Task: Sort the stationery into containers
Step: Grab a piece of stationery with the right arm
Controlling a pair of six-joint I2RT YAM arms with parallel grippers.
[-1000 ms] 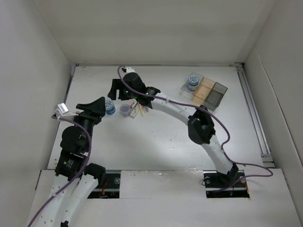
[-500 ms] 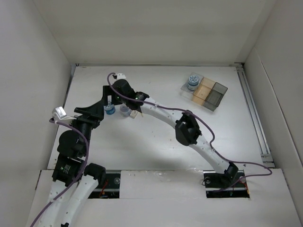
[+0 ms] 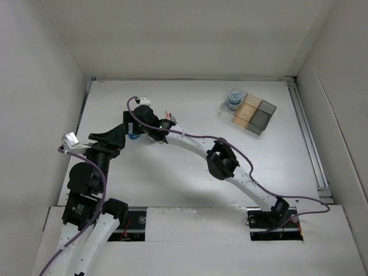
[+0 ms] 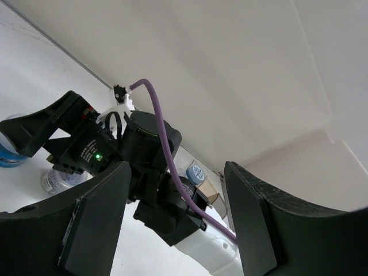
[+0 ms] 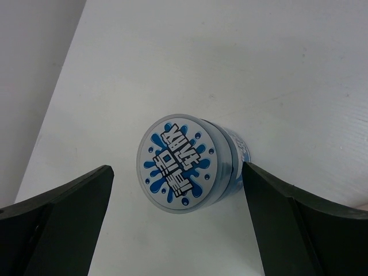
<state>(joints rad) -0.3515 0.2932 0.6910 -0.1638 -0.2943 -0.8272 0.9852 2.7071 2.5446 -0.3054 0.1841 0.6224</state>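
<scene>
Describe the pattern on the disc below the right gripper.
The disc carries a blue splash print with white lettering, clearest in the right wrist view.

blue-patterned disc [image 5: 183, 164] flat on table [image 5: 287, 57], second disc [image 3: 233, 98] in tray [image 3: 260, 118]

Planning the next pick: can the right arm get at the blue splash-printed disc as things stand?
Probably yes: the right gripper hangs over the disc, jaws open either side of it, nothing between them.
</scene>
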